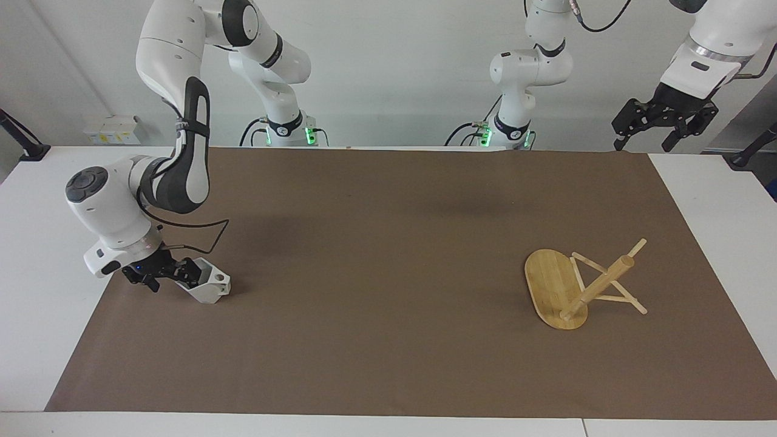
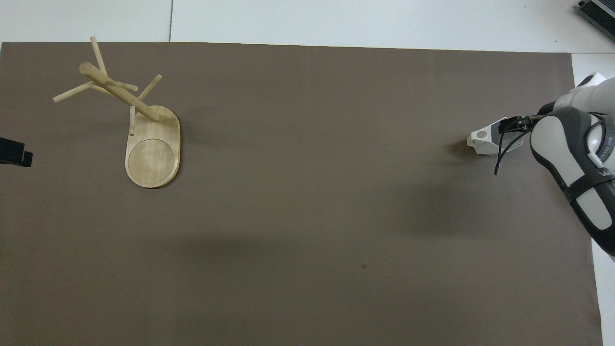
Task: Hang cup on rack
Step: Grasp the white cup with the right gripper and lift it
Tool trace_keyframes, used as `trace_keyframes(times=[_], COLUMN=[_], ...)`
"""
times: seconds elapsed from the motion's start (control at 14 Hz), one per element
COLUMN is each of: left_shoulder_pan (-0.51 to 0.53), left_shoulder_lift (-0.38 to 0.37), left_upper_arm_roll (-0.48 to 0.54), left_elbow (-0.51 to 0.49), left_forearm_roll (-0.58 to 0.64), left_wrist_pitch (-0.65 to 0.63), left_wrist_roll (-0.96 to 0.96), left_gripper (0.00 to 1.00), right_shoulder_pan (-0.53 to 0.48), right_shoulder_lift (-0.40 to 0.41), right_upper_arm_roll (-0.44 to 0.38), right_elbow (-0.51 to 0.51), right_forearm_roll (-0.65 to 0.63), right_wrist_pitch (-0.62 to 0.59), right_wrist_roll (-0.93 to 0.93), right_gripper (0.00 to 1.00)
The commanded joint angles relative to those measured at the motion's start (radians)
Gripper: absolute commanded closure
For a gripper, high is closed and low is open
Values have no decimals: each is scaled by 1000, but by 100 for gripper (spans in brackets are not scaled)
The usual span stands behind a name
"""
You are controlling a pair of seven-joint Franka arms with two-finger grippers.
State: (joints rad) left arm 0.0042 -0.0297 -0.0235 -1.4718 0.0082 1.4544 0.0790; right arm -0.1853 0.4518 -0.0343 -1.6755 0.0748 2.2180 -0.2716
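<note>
- The cup (image 1: 206, 287), a white faceted mug, lies tipped on the brown mat (image 1: 388, 267) at the right arm's end of the table, its open mouth turned toward the table's end and the wrist, its blocky handle with the round hole toward the middle of the table.
- Its long axis, mouth to base, runs roughly along the table's length, slanting up toward the mouth end.
- The right gripper (image 1: 173, 276) sits low at the cup's mouth, one finger seemingly inside the rim and one outside; the fingers have not yet pinched the wall.
- Judged from this, the step in hand is the grasp. Doing it well probably means clamping squarely on one flat facet of the wall, firmly enough to stop the tilted cup pivoting, and keeping the handle hole free for a peg.
- The rack (image 1: 576, 285), a bamboo mug tree, stands well apart toward the left arm's end, upright on its oval base, pegs bare.
- The left gripper (image 1: 661, 124) waits raised over that end's table edge, its fingers spread wide and holding nothing.
</note>
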Motion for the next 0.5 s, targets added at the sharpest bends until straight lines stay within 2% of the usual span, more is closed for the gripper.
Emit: trace_keyframes(times=[0.0,0.21,0.36,0.43], left_shoulder_pan=[-12,-13,-13,-13], left_shoulder_lift=[-27,-25,-25,-25], left_upper_arm_roll=[7,5,5,5], left_elbow=[-30,-30,-30,-30], left_forearm_roll=[-7,-8,-8,-8], left_wrist_pitch=[12,30,41,43], left_wrist_roll=[5,7,7,7], left_gripper=[0,0,0,0], right_shoulder_pan=[-3,-2,1,3], right_shoulder_lift=[-10,-15,-18,-18], right_upper_arm_roll=[5,5,4,5], right_elbow=[5,5,5,5], right_forearm_roll=[29,63,72,72], right_wrist_pitch=[-29,-32,-32,-32], right_wrist_roll=[-28,-14,-12,-9], right_gripper=[40,79,95,100])
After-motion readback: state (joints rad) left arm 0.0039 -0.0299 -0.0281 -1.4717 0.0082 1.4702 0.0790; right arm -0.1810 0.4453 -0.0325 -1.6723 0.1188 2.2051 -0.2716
